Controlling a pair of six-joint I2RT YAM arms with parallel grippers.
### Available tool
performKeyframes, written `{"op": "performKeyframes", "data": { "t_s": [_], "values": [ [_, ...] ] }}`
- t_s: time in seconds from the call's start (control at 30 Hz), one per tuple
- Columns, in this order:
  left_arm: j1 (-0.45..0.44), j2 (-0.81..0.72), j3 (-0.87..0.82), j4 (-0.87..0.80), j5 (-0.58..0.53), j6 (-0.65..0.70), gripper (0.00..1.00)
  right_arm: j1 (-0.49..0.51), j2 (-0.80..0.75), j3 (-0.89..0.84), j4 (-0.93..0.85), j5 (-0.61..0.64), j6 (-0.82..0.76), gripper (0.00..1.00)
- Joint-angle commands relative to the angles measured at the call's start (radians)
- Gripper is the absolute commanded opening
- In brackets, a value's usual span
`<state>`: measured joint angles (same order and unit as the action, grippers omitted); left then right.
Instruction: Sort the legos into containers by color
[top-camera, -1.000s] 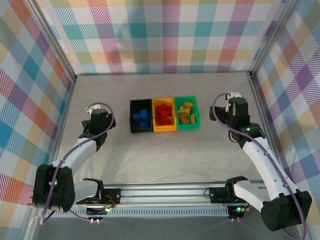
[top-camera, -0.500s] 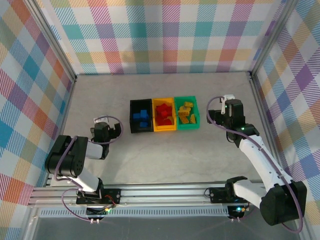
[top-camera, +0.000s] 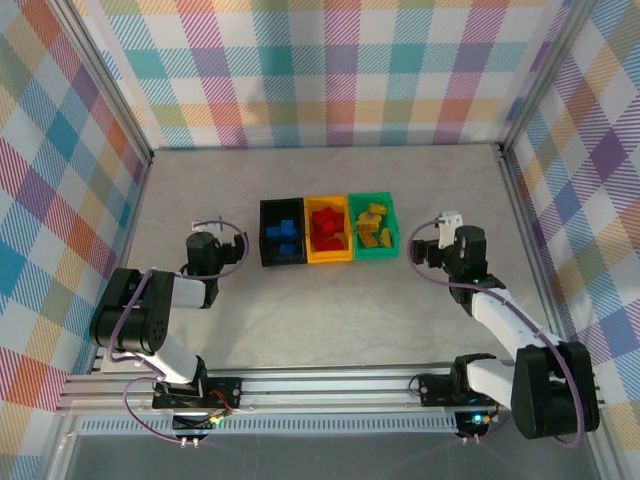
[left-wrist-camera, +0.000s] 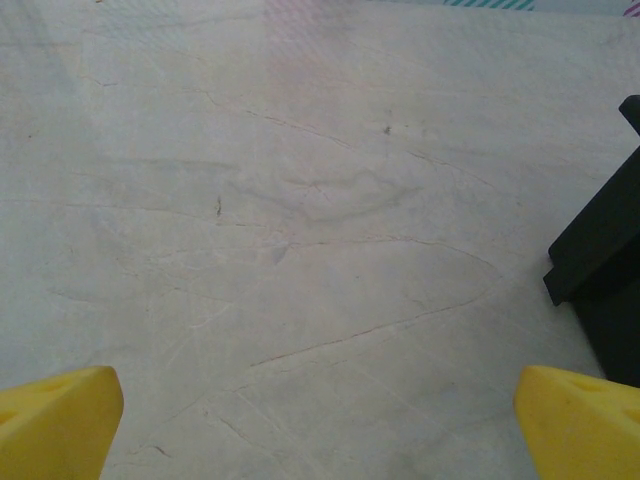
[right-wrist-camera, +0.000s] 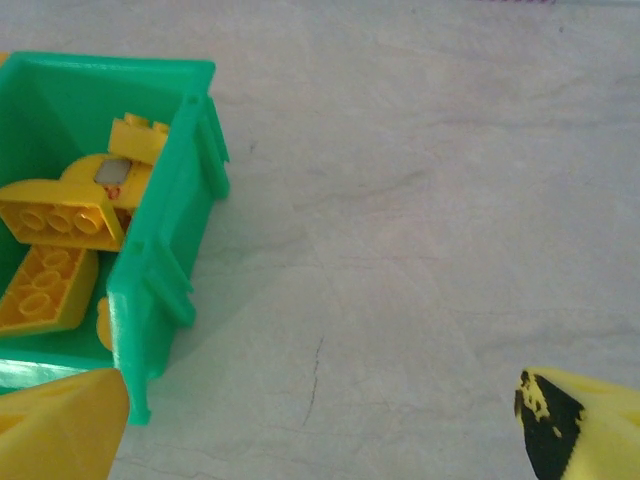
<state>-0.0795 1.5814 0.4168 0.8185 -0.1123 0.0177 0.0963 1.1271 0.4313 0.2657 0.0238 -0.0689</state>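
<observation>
1. Left gripper (left-wrist-camera: 320, 425): jaws spread wide, nothing between them, tips over the bare table (left-wrist-camera: 300, 200). The black bin (left-wrist-camera: 600, 250) has a corner just to the right.
2. Right gripper (right-wrist-camera: 320, 420): jaws also wide, empty (dark mark on the right fingertip). The green bin (right-wrist-camera: 160, 250) is close on its left.
3. Bins stand in a touching row mid-table, with the yellow-orange bin (top-camera: 330, 260) in the middle.
4. Legos: blue bricks (top-camera: 283, 232) in black, red bricks (top-camera: 327, 228) in yellow-orange, yellow bricks (right-wrist-camera: 55, 215) in green.

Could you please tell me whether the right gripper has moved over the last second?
Yes. In the top view the right gripper has drawn back toward the near edge and slightly closer to the green bin.
</observation>
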Motion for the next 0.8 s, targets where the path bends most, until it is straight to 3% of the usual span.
{"op": "performKeyframes", "data": {
  "t_s": [0.0,0.37,0.6,0.63,0.77],
  "values": [
    [0.014,-0.003,0.003,0.024,0.022,0.014,1.00,-0.049,0.039,-0.071,0.305,-0.130,-0.020,0.99],
    [0.012,-0.003,0.002,0.024,0.023,0.014,1.00,-0.130,0.211,-0.078,0.506,-0.233,0.055,0.99],
    [0.012,-0.003,0.004,0.023,0.023,0.014,1.00,-0.150,0.422,-0.053,0.657,-0.287,0.072,0.99],
    [0.013,-0.003,0.004,0.023,0.024,0.014,1.00,-0.157,0.397,-0.033,0.571,-0.293,0.057,0.99],
    [0.013,-0.003,0.003,0.023,0.023,0.015,1.00,-0.149,0.411,-0.029,0.584,-0.219,0.083,0.99]
  ]
}}
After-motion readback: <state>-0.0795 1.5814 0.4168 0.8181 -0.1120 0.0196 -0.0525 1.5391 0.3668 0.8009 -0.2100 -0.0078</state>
